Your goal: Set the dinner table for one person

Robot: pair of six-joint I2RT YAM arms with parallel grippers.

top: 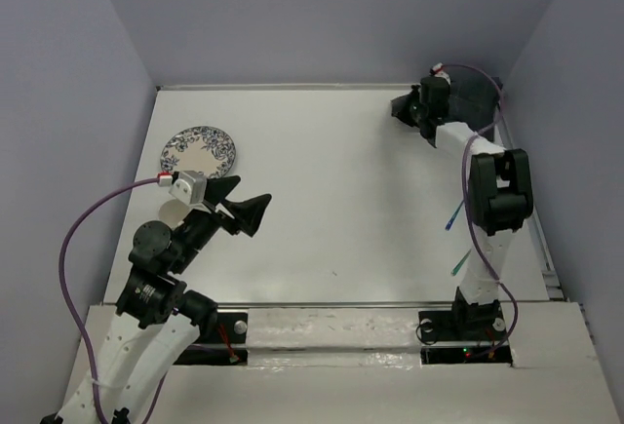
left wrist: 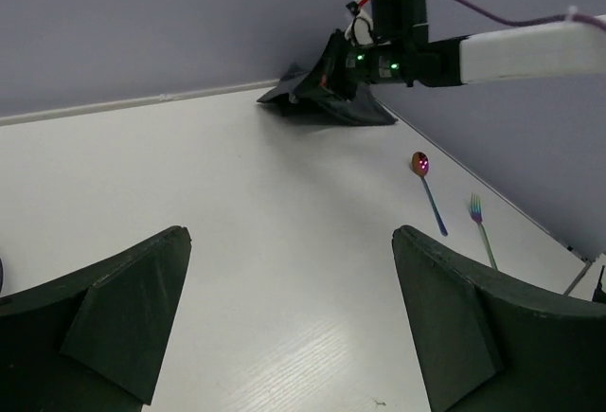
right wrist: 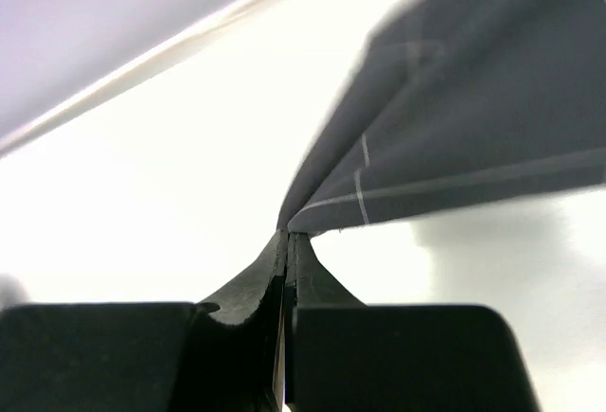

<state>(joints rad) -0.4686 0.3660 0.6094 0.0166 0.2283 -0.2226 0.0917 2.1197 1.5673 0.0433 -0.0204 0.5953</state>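
Observation:
The dinner table [top: 331, 190] is a large white top. At its far right corner lies a dark grey checked placemat [left wrist: 322, 99], one corner lifted. My right gripper [right wrist: 287, 234] is shut on that corner of the placemat [right wrist: 473, 118], with the cloth hanging down from between the pinched fingertips. A blue-patterned plate [top: 199, 150] sits at the far left. My left gripper [top: 246, 200] hovers just right of the plate, and its jaws [left wrist: 292, 234] stand wide open with only bare tabletop between them. Along the right edge lie a spoon [left wrist: 421, 164] and a fork [left wrist: 478, 213].
Grey walls close the table in at the back and on both sides. The spoon [top: 453, 214] and fork [top: 460, 265] lie close beside the right arm's upright links. The right arm reaches out to the far right corner [top: 429, 102].

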